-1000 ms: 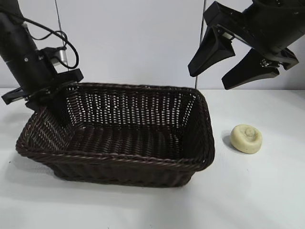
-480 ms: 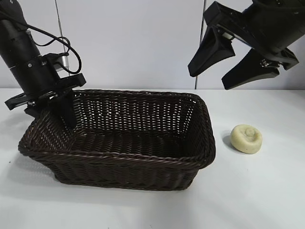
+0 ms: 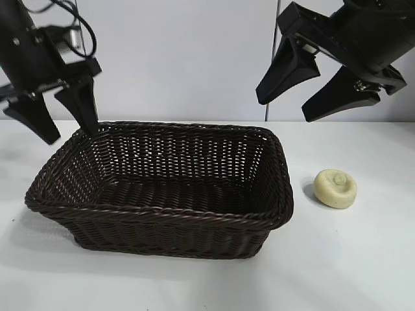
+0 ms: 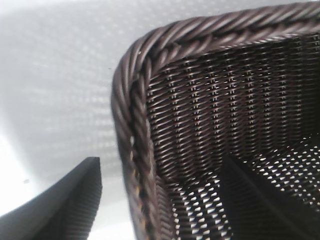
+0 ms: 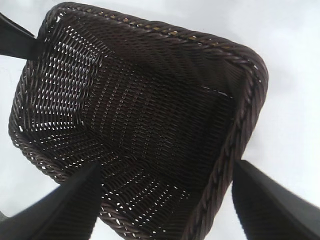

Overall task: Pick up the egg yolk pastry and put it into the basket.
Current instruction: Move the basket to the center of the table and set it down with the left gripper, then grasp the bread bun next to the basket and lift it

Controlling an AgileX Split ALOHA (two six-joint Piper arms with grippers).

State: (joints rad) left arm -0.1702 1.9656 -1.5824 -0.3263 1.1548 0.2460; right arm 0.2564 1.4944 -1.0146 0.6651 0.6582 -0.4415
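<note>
The egg yolk pastry (image 3: 335, 188), a small pale yellow bun with a knob on top, lies on the white table just right of the basket (image 3: 162, 217). The dark brown wicker basket stands flat on the table with nothing in it. My left gripper (image 3: 70, 133) hangs open just above the basket's back left corner. In the left wrist view the left gripper (image 4: 162, 159) straddles the braided rim (image 4: 135, 100) without touching it. My right gripper (image 3: 283, 109) is open and empty, high above the basket's right end. The right wrist view looks between that gripper's (image 5: 166, 166) fingers down into the basket (image 5: 240, 65); the pastry does not show there.
The white table (image 3: 363, 259) extends in front of the basket and around the pastry. A pale wall (image 3: 181, 58) stands behind the table, with a thin vertical pole (image 3: 275, 52) near the right arm.
The left gripper has opened, let go of the basket's back left rim and risen above it. The basket, tipped up at that corner, has settled flat. The right arm has not moved.
</note>
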